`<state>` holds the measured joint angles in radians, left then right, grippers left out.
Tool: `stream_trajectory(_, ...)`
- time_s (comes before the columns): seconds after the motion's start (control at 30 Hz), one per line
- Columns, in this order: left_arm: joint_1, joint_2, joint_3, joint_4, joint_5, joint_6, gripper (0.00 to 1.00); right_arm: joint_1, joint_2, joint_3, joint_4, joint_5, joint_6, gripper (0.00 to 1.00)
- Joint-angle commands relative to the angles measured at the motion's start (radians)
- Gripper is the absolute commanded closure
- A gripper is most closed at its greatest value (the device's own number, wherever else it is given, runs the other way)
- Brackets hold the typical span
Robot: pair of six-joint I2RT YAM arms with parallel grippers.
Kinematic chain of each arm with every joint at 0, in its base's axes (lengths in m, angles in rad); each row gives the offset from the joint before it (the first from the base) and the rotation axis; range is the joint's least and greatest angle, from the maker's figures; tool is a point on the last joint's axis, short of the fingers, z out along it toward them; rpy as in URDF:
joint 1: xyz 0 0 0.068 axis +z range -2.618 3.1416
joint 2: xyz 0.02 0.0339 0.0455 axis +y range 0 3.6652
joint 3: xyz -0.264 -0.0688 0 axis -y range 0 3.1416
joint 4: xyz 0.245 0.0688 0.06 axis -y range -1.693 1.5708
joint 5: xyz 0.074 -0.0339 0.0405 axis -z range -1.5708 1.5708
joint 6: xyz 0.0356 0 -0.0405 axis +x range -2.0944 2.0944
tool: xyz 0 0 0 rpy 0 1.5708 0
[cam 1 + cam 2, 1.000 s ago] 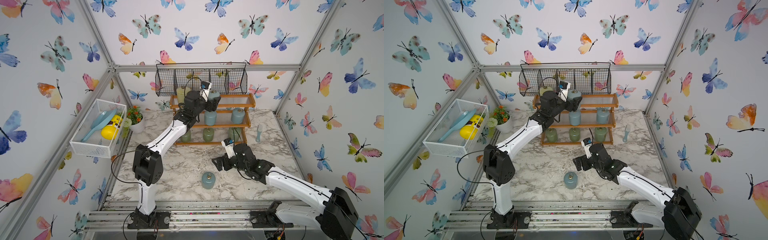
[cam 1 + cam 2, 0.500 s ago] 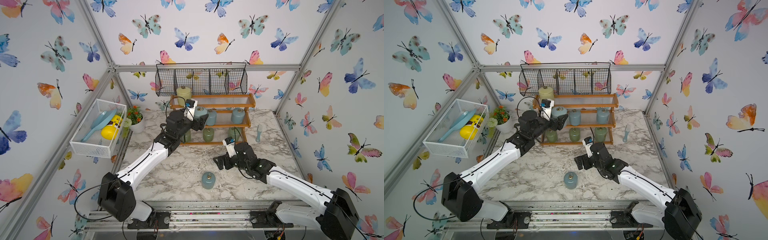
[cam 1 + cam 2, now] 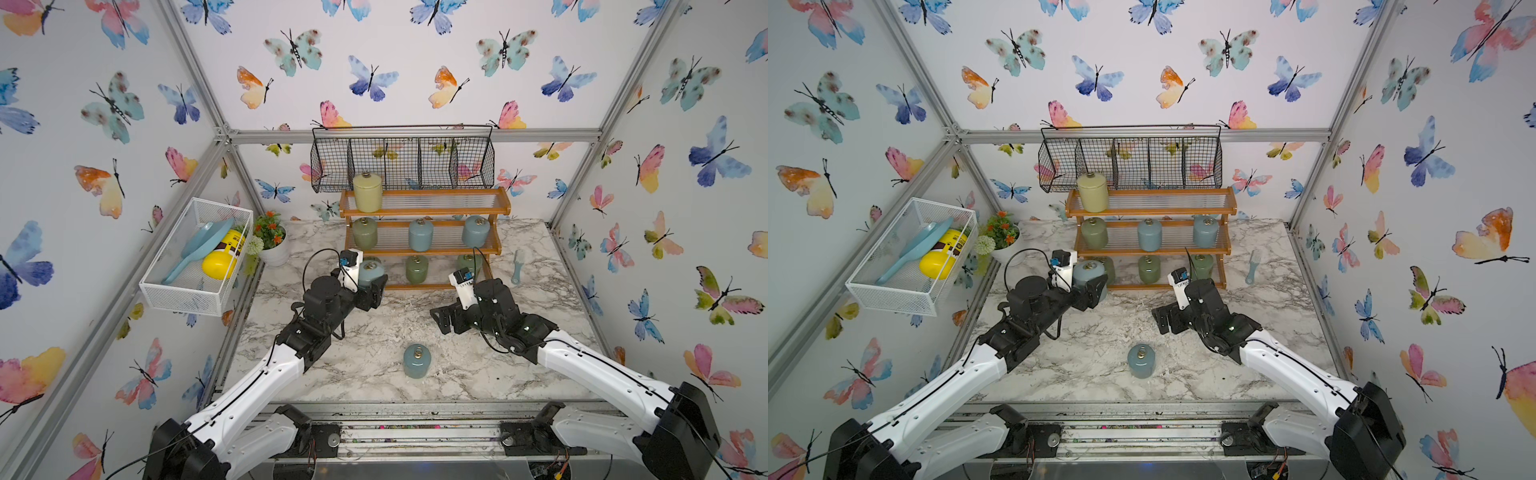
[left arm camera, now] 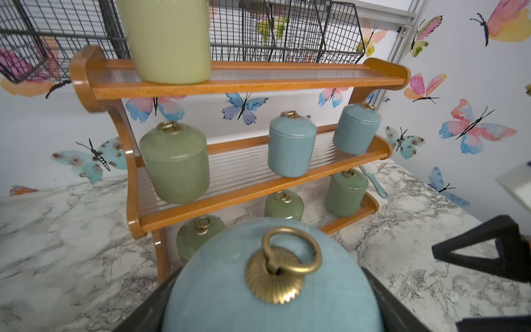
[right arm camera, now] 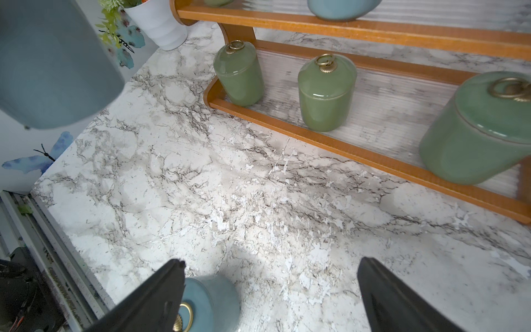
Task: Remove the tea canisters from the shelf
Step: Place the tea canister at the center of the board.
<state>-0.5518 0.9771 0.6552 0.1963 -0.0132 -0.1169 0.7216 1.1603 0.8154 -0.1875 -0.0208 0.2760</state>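
Though once at the shelf (image 3: 424, 212), blue canister (image 3: 371, 273) now lower.

The yellow canister (image 4: 168, 40) atop the shelf (image 4: 247, 85) is cropped; the blue canister (image 4: 218, 287) half-hides a green canister (image 4: 186, 241) on the shelf's lowest tier.

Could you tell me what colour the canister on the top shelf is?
Pale yellow canister, clearest in a top view.

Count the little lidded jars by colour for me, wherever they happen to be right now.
Green canisters: 4
Pale blue canisters: 4
Pale yellow canister: 1
Total: 9
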Motion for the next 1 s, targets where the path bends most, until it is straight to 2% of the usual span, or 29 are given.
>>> stream_trajectory(0.0, 0.0, -0.086, -0.091, 0.117, 0.019, -0.051, 0.27, -0.013, -0.001, 0.047, -0.02, 0.016, -0.04, 0.0)
stream_trajectory(0.2, -0.02, -0.178, -0.296, 0.19, 0.035, -0.096, 0.28, -0.03, 0.016, 0.074, -0.028, 0.012, -0.067, 0.0)
stream_trajectory(0.43, -0.135, -0.169, -0.464, 0.312, -0.042, -0.098, 0.28, -0.04, 0.025, 0.07, -0.027, 0.012, -0.073, 0.0)
stream_trajectory(0.63, -0.2, -0.084, -0.547, 0.447, -0.07, -0.102, 0.28, -0.043, 0.026, 0.046, -0.024, 0.005, -0.07, 0.0)
stream_trajectory(0.8, -0.237, -0.034, -0.572, 0.524, -0.112, -0.102, 0.28, -0.045, 0.028, 0.037, -0.021, 0.001, -0.069, 0.0)
stream_trajectory(0.97, -0.257, 0.014, -0.579, 0.58, -0.105, -0.1, 0.27, -0.046, 0.036, 0.036, -0.016, 0.0, -0.069, 0.0)
